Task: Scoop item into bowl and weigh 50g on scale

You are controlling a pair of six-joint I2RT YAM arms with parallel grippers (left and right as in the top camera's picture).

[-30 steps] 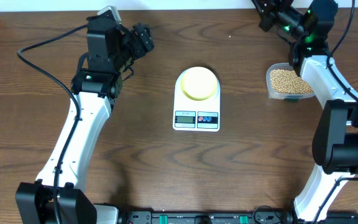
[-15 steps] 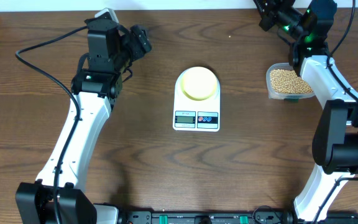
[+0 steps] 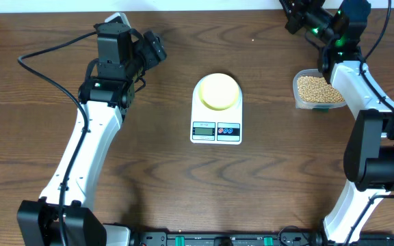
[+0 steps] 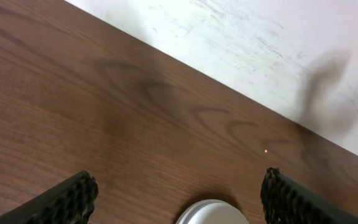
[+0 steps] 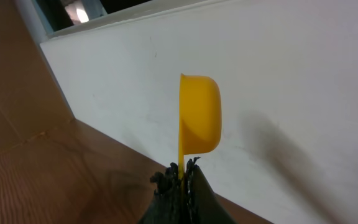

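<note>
Left gripper [image 3: 157,45] (spread) apart from bowl [image 3: 218,91].

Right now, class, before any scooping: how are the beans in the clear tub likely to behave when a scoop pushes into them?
The beans are small, round and loose, so they would probably slide around the scoop and roll if spilled. Filling the tub, they likely shift rather than hold a shape. Each looks light.

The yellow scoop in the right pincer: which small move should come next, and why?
Probably lower the scoop toward the beans in the tub. The right pincer is shut on its handle, the scoop is up by the wall, and the bowl on the scale looks empty.
</note>
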